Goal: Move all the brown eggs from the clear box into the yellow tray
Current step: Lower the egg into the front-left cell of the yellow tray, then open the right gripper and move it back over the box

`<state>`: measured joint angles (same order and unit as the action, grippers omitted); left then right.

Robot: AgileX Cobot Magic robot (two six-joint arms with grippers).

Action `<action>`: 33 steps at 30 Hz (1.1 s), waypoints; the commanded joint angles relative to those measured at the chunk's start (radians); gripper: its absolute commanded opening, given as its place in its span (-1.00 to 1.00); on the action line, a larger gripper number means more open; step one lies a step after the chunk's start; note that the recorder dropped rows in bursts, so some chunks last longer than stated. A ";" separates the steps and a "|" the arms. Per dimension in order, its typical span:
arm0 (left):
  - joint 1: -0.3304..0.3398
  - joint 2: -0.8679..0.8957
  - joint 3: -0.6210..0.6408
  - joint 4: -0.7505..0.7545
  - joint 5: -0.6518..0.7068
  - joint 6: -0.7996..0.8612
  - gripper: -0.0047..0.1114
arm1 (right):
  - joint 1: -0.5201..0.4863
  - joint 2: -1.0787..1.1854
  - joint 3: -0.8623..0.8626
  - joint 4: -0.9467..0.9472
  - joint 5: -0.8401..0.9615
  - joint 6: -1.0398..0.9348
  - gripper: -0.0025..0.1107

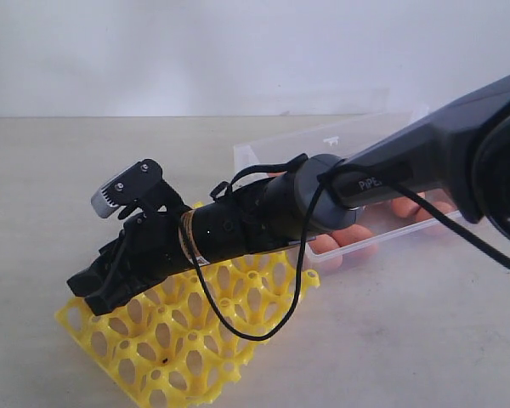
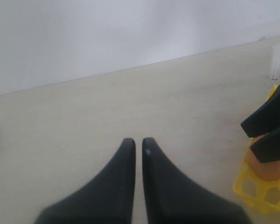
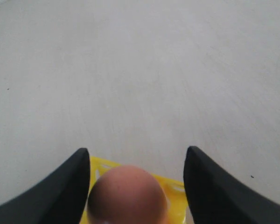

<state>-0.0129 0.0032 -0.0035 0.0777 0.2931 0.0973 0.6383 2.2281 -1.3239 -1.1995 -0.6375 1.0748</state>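
My left gripper point(image 2: 137, 142) sits pinched shut on nothing. Closest in the outside view is the yellow tray point(image 1: 195, 357), its cups mostly bare. My right gripper point(image 3: 136, 156) hangs over the tray's corner, jaws spread wider than the one egg point(image 3: 127, 196) resting there, not squeezing it. Behind, more eggs point(image 1: 348, 238) wait in the clear box point(image 1: 340, 140). The arm point(image 1: 408, 157) says PiPER.
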 commanded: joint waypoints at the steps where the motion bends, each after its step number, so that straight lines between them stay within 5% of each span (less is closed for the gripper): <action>1: -0.008 -0.003 0.003 -0.002 0.000 -0.003 -0.85 | 0.001 -0.005 -0.002 -0.003 0.006 -0.010 0.00; 16: -0.008 -0.003 0.003 -0.002 0.000 -0.003 -0.85 | -0.001 -0.195 -0.004 -0.002 0.037 -0.010 0.00; 22: -0.008 -0.003 0.003 -0.002 0.000 -0.003 -0.85 | -0.001 -0.372 -0.002 -0.226 0.235 0.164 -0.02; 25: -0.008 -0.003 0.003 -0.002 0.000 -0.003 -0.85 | -0.001 -0.451 0.000 -0.545 0.354 0.517 -0.14; 33: -0.008 -0.003 0.003 -0.002 0.000 -0.003 -0.85 | -0.060 -0.633 0.157 -0.545 0.286 0.538 -0.71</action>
<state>-0.0129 0.0032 -0.0035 0.0777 0.2931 0.0973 0.6023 1.6520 -1.2285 -1.7257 -0.3190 1.6149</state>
